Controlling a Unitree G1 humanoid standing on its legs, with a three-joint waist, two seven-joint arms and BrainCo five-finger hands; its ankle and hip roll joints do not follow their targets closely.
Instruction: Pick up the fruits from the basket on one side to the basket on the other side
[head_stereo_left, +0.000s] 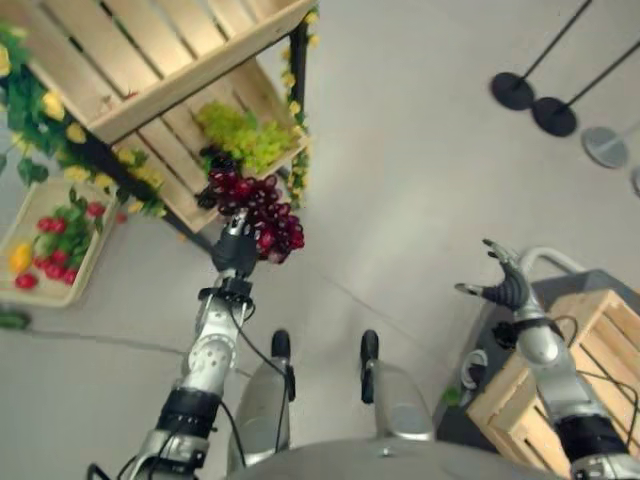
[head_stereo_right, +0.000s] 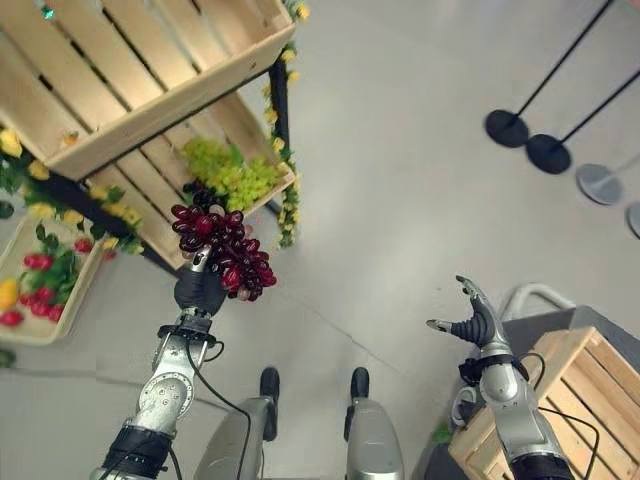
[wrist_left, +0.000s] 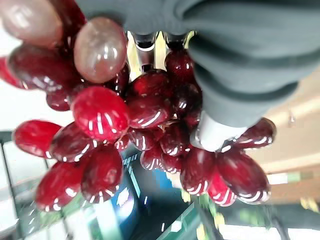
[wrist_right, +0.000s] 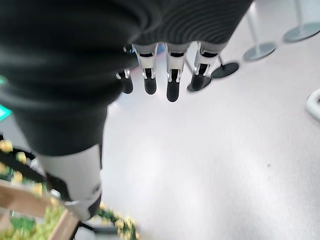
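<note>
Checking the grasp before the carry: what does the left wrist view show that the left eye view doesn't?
Left wrist view: the fingers curled into the red grape bunch, close up. Left eye view: the left hand holding the bunch clear of the wooden crate with green grapes, and the open right hand above another crate. Both: red grapes gripped.

1. Pale grey floor (head_stereo_left: 420, 150) across the frame.
2. Round-based stanchion posts (head_stereo_left: 512, 90) at upper right.
3. Wooden shelving (head_stereo_left: 150, 70) trimmed with yellow flowers (head_stereo_left: 298, 150), upper left.
</note>
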